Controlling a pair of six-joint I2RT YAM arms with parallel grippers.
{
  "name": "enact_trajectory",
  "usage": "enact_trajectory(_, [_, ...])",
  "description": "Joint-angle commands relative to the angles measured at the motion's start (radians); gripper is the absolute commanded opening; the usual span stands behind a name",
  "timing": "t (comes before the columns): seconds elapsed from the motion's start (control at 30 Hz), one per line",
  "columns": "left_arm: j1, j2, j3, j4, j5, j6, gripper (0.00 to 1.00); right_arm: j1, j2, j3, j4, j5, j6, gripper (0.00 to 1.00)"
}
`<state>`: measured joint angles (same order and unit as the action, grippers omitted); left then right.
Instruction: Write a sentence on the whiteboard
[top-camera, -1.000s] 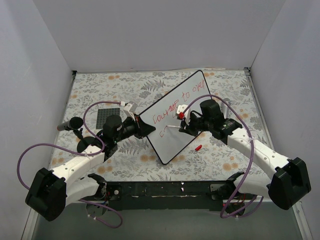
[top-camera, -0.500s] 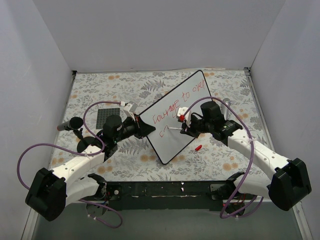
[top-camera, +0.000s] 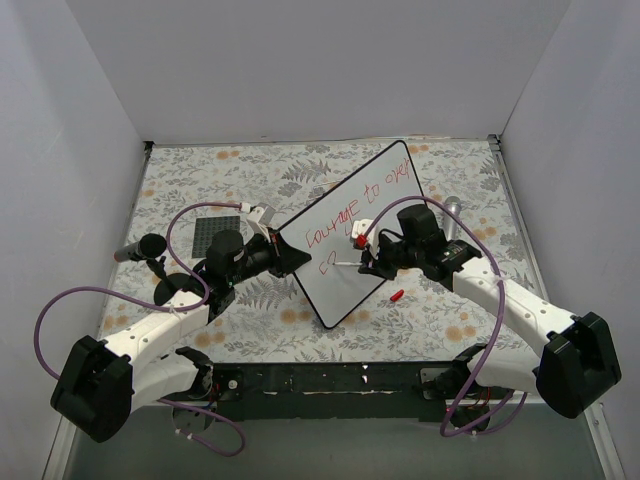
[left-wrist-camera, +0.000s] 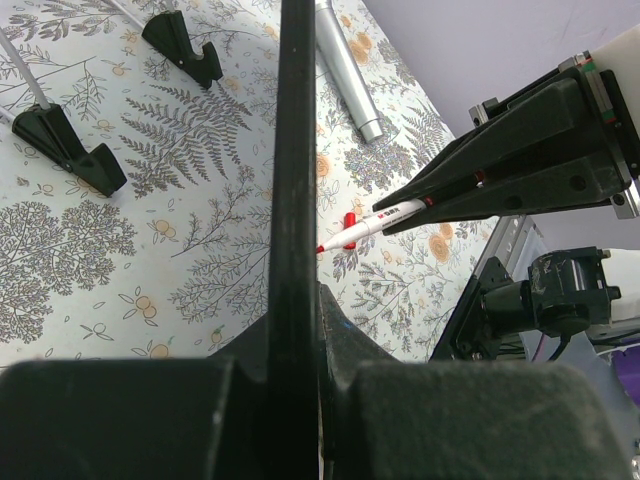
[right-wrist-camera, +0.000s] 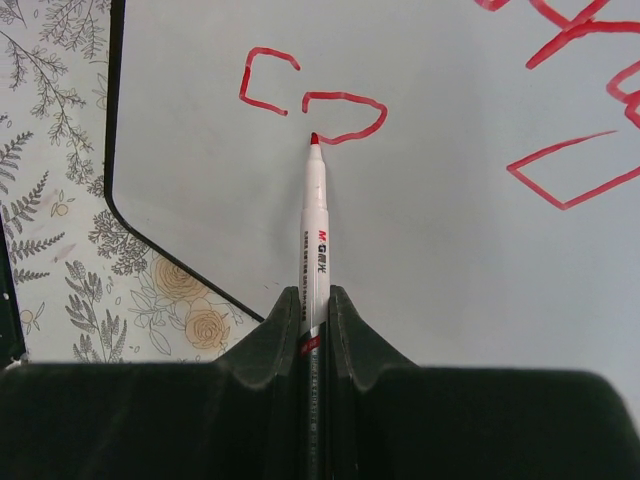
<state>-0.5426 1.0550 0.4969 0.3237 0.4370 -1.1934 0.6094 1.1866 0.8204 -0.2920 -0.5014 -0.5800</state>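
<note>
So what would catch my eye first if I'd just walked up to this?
The big whiteboard, set at an angle mid-table on the floral cloth, with red handwriting across its upper part. Next, the right gripper pinching a red marker, its tip at the start of a second line of letters. The left gripper clamps the board's left corner, and a small red cap lies beside the board's near-right edge.

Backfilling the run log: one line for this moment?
phase: writing | right claw: shut on marker, tip at whiteboard | left claw: shut on whiteboard rim | sentence: second line, two letters in
</note>
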Motion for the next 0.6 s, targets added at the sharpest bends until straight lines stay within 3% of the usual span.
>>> enact_trajectory(0.0, [-0.003, -0.016, 0.009, 0.057, 0.008, 0.021, 0.0, 0.012, 0.011, 0.022, 0.005, -0.022, -0.006, 0.01])
enact_trajectory(0.57, [-0.003, -0.01, 0.012, 0.054, 0.008, 0.021, 0.0, 0.016, 0.041, 0.105, 0.008, -0.028, 0.008, 0.01])
